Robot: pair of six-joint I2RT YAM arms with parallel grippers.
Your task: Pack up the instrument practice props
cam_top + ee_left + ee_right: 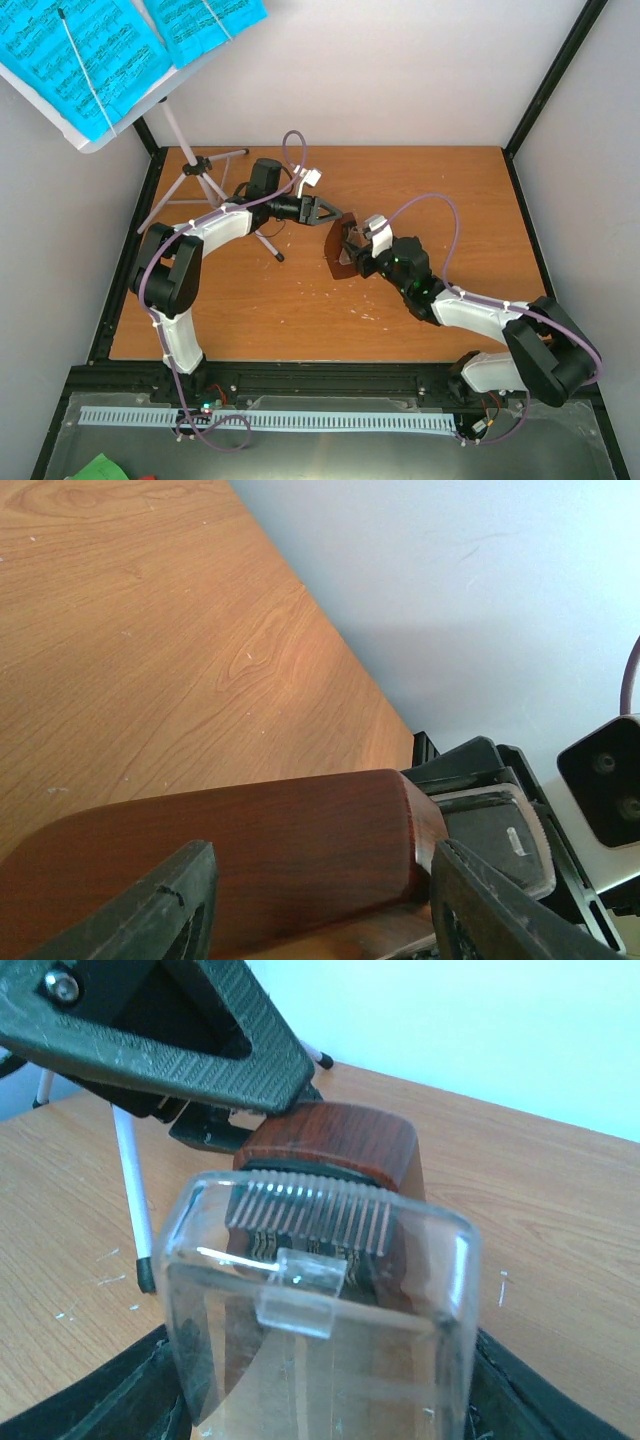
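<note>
The small brown metronome (338, 255) with its clear plastic cover (320, 1330) is at mid-table, held in my right gripper (352, 248), which is shut on the covered part. My left gripper (328, 212) is open just behind it. In the left wrist view its fingers (165, 910) stand on either side of the brown body (250, 850) without clamping it. The silver tripod music stand (200, 165) is at the back left. Its desk (100, 140) carries bright blue sheet-music pages (80, 55).
A tripod leg (130, 1180) with a black foot reaches close to the metronome on its left. White walls and black frame posts (555, 75) enclose the wooden table (450, 200). A perforated white rail (270, 420) runs along the near edge.
</note>
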